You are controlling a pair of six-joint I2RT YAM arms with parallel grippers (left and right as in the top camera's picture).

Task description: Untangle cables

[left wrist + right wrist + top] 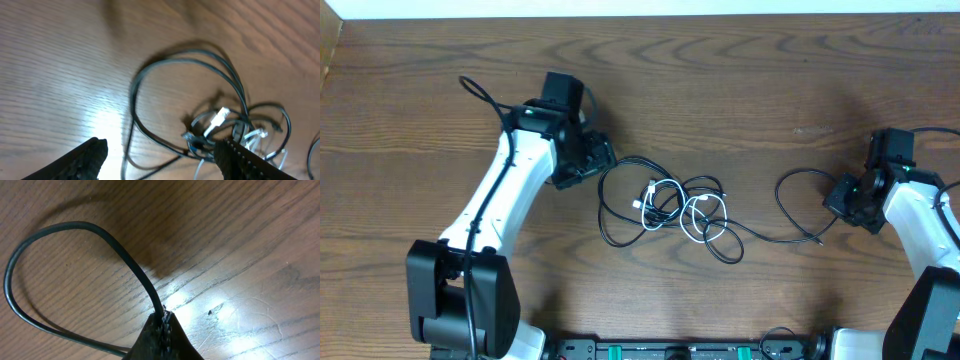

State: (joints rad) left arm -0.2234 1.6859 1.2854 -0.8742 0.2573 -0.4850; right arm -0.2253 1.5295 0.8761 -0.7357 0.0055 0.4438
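Overhead, a long thin black cable and a shorter white cable lie tangled at the middle of the brown wooden counter. From the left wrist, the left fingers are spread and released above the black loop. From the right wrist, the right fingers are clenched on the black cable.

Overhead straight down on table; wrist views close, oblique; cables common to overhead and left

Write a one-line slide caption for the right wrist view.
Right gripper shut on the black cable, its loop curving out over the wooden table.
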